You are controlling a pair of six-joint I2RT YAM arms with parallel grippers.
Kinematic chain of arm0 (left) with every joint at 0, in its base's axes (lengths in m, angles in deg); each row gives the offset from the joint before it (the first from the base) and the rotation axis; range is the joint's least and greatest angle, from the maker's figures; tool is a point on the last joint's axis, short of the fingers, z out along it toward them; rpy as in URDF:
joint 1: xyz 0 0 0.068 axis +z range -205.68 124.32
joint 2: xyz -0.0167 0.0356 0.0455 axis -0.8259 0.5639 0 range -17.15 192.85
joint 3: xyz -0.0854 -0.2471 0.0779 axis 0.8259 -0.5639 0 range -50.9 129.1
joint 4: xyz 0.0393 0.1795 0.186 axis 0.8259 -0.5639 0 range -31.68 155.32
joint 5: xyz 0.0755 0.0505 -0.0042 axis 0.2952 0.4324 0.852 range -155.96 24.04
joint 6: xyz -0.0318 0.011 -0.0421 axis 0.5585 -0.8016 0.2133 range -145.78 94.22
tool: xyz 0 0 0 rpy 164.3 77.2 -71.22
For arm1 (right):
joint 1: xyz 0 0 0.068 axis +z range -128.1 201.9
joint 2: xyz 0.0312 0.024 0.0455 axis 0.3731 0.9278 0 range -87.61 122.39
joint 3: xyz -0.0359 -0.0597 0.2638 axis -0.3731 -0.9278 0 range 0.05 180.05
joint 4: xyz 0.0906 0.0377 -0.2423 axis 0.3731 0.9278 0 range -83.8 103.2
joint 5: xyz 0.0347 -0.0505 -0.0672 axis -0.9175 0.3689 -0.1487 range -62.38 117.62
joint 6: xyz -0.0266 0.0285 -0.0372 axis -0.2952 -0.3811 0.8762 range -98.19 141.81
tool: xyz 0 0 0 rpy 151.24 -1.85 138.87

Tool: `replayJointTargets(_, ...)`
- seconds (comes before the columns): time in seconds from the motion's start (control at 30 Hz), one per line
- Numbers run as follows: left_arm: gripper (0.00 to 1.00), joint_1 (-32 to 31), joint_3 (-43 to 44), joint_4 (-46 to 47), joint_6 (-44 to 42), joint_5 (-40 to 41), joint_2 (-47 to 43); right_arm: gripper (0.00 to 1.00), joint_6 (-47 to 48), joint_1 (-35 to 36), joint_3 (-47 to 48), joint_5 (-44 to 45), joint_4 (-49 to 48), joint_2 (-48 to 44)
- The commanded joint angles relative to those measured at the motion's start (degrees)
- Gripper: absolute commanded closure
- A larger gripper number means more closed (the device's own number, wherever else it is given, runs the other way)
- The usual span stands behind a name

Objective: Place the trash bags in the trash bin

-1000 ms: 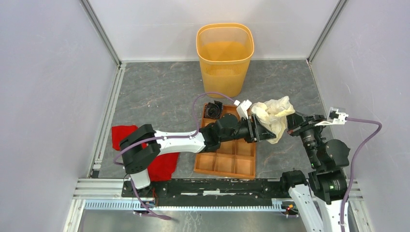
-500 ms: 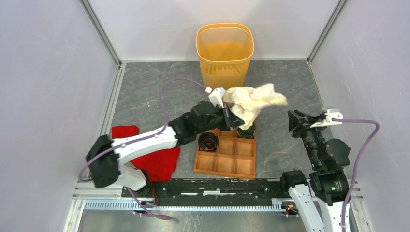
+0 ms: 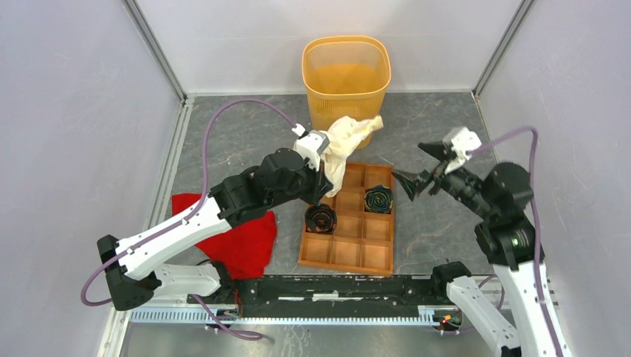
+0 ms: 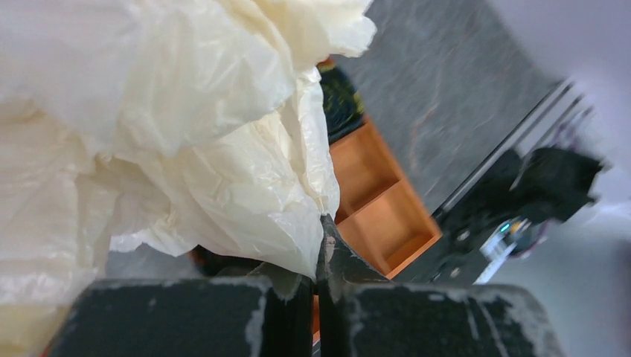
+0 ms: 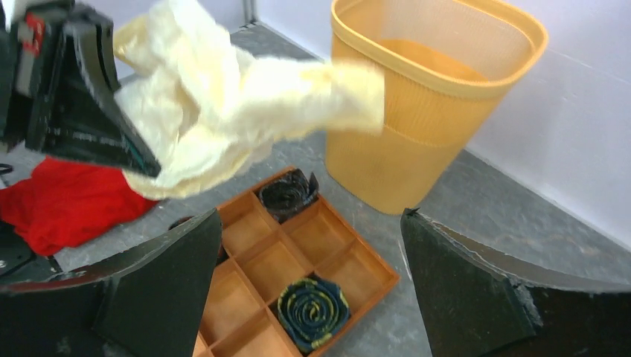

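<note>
Overhead, trash bags (image 3: pixel 344 137) hang beside left gripper (image 4: pixel 316 253); its wrist view shows fingers clenched on film. Right gripper (image 3: pixel 411 162), three o'clock, splayed.

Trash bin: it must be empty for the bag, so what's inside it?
Inside the trash bin only its bare orange floor shows, no bag; the trash bag hangs outside, held by the left hand. Its near wall hides some floor.

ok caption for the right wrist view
Left gripper holds the crumpled trash bag aloft near the trash bin; right gripper open.
</note>
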Motion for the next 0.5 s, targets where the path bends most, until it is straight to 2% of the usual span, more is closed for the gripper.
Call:
replayJointTargets(0.0,0.98,-0.03,3.8,-11.41,-12.87,-0.76,-0.22,0.02,0.1,0.28,6.11,-9.86,-1.73,11.81)
replayJointTargets(0.17,0.98,-0.06,2.41,-16.21,-14.1,0.0,-1.04,0.02,-2.43,0.5,4.24,-18.85,-7.47,19.18)
replayJointTargets(0.23,0.98,-0.11,1.72,-17.1,-14.74,-1.15,-1.41,0.02,-4.48,3.3,3.71,-22.9,-8.19,23.33)
replayJointTargets(0.37,0.98,-0.1,0.72,-18.85,-16.79,-0.15,-2.17,0.02,0.09,14.58,2.68,-10.22,-8.88,25.67)
replayJointTargets(0.47,0.98,-0.05,0.4,-19.62,-17.87,1.47,-2.67,0.02,0.33,16.2,1.88,-12.8,-11.39,28.04)
